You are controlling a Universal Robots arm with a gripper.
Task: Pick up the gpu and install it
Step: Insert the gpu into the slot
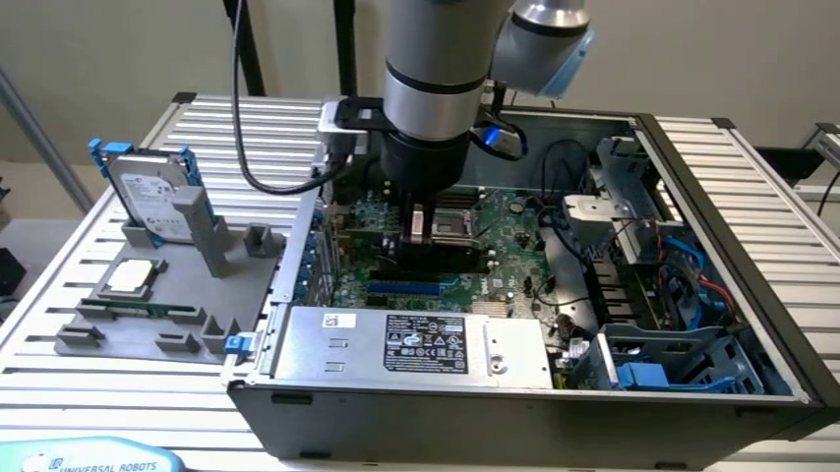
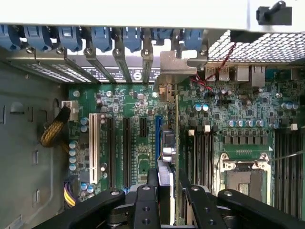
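The tool [image 2: 167, 185] is clamped on the gpu [image 2: 177, 124], its two dark fingers [image 2: 152, 183] pressing on the card's faces. In the exterior view the tool [image 1: 417, 231] hangs straight down from the arm [image 1: 440, 69] inside the open computer case [image 1: 525, 413].

The gpu stands on edge below the tool, so the wrist view sees it as a thin line running away from the fingers. Its silver end bracket [image 2: 178, 64] is at the far end, up against the row of slot covers [image 2: 119, 67] on the case's back wall. In the exterior view the gpu [image 1: 417, 261] shows as a dark strip just under the tool.

The card runs parallel to the long blue slot [image 2: 158, 138] and lies just beside it, on the side toward the CPU socket [image 2: 243, 181]. Whether its lower edge has entered a slot cannot be told.

Around it spreads the green motherboard [image 2: 143, 162]. The grey power supply [image 1: 407, 339] sits along the case's near edge.

On the counter [image 1: 118, 393], at the exterior view's left and close beside the case, a grey holder [image 1: 145, 324] carries a silver hard drive with blue rails [image 1: 151, 192] and a small square CPU chip [image 1: 136, 275].
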